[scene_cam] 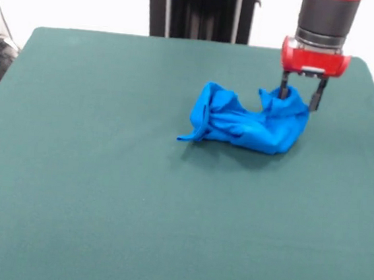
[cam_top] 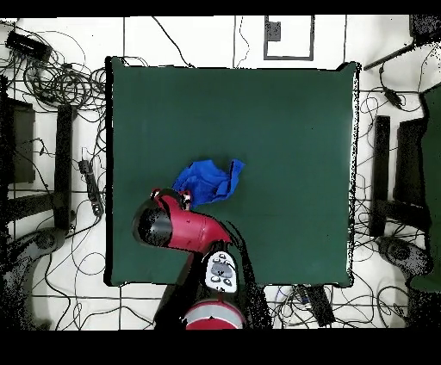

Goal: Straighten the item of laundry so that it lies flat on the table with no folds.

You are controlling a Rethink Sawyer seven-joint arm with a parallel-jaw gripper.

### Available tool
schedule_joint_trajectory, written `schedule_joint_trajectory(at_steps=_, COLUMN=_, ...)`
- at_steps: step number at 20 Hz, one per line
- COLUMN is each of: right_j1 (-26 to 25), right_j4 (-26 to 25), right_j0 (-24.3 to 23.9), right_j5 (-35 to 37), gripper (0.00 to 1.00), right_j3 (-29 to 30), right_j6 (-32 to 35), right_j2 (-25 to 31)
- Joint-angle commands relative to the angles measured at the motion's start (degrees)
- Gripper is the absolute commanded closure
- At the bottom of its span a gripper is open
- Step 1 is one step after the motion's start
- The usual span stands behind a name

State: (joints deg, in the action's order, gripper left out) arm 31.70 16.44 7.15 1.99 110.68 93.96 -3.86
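The big dark green felt counter (scene_cam: 102, 191) holds one thing; the small bright blue T-shirt (scene_cam: 248, 119) sits bunched up a little past the middle, toward 1 o'clock in the front view; the red and black arm's jaws (scene_cam: 302, 96) stand apart astride its raised 3 o'clock edge, likely about to pinch; next, pull that edge outward; nothing blocks it.

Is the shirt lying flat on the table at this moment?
No: in the front view the blue shirt sits bunched in a crumpled heap on the green table, with the gripper at its edge.
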Motion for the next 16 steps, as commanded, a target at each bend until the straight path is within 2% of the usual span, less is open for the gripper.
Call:
schedule_joint_trajectory(at_steps=1, right_j1=1.14, right_j4=6.02, right_j0=4.44, right_j5=-2.46, gripper=0.00, right_j3=9.71, right_j6=22.43, right_j2=5.27)
schedule_joint_trajectory(at_steps=8, right_j1=4.86, right_j4=6.15, right_j0=5.18, right_j5=-3.29, gripper=0.00, right_j3=15.70, right_j6=26.52, right_j2=6.78)
schedule_joint_trajectory(at_steps=12, right_j1=8.85, right_j4=8.38, right_j0=9.92, right_j5=0.47, gripper=0.00, right_j3=17.99, right_j6=29.96, right_j2=3.40)
schedule_joint_trajectory(at_steps=15, right_j1=8.68, right_j4=9.01, right_j0=10.82, right_j5=3.05, gripper=0.00, right_j3=15.84, right_j6=29.56, right_j2=2.03)
schedule_joint_trajectory(at_steps=16, right_j1=8.16, right_j4=8.71, right_j0=9.59, right_j5=4.08, gripper=0.00, right_j3=14.54, right_j6=28.63, right_j2=2.56)
